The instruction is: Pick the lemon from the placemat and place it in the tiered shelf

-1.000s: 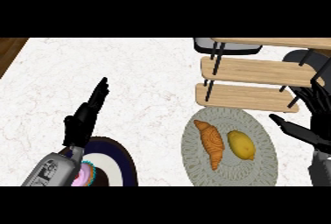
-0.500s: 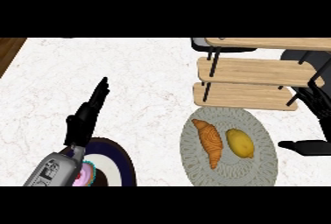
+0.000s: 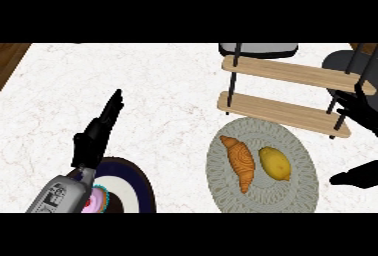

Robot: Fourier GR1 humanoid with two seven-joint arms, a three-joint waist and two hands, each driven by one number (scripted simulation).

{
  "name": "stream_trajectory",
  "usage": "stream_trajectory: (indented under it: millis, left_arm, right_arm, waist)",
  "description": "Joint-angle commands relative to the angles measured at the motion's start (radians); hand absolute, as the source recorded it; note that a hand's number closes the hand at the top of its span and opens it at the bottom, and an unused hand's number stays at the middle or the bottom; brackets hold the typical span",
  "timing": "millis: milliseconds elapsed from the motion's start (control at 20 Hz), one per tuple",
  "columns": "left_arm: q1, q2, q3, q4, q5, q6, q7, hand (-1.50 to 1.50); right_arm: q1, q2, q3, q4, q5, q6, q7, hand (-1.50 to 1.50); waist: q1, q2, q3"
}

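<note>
A yellow lemon (image 3: 275,163) lies on the round grey placemat (image 3: 295,196), right of an orange croissant (image 3: 242,162). Behind the mat stands the tiered shelf (image 3: 284,108), two wooden boards on black posts. My right hand (image 3: 356,176) shows only at the right edge, to the right of the lemon and apart from it; its thumb points left and dark fingers rise beside the shelf's right posts. It holds nothing. My left hand (image 3: 94,134) rests open at the left, fingers straight and pointing up the counter.
A dark blue plate (image 3: 136,182) with a pink pastry (image 3: 92,202) sits at the lower left, partly under my left forearm. A grey object (image 3: 258,48) stands behind the shelf. The white marble counter (image 3: 162,85) ends at a wooden strip at the far left.
My right hand has drawn away to the right, from beside the lemon to the view's edge. Lemon, croissant and left hand have not moved.
</note>
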Motion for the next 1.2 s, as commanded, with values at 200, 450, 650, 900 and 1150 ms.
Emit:
stream_trajectory:
  millis: [200,450,650,900,1150]
  left_arm:
    - [-0.01,0.001,0.01,-0.032,0.0,-0.019,0.033,0.0]
    - [0.001,-0.04,0.007,-0.046,-0.057,0.0,0.062,0.0]
    - [0.07,-0.026,0.041,-0.126,-0.052,-0.039,0.057,0.0]
    - [0.013,-0.007,0.137,-0.024,-0.045,-0.128,0.025,0.0]
    - [-0.029,-0.073,0.128,0.002,-0.109,-0.101,0.067,0.0]
  right_arm:
    - [-0.059,-0.138,0.104,-0.259,0.105,0.089,0.306,-1.5]
    - [-0.069,-0.085,0.086,-0.384,0.11,0.124,0.462,-1.5]
    - [0.015,0.033,0.158,-0.489,0.232,0.08,0.516,-1.5]
    - [0.024,0.096,0.135,-0.499,0.312,0.122,0.521,-1.5]
    - [0.048,0.18,0.182,-0.54,0.408,0.134,0.575,-1.5]
  waist:
    - [0.002,-0.009,-0.011]
    - [0.003,-0.006,-0.01]
    - [0.006,-0.006,-0.009]
    - [0.004,-0.004,-0.009]
    - [0.0,-0.004,-0.01]
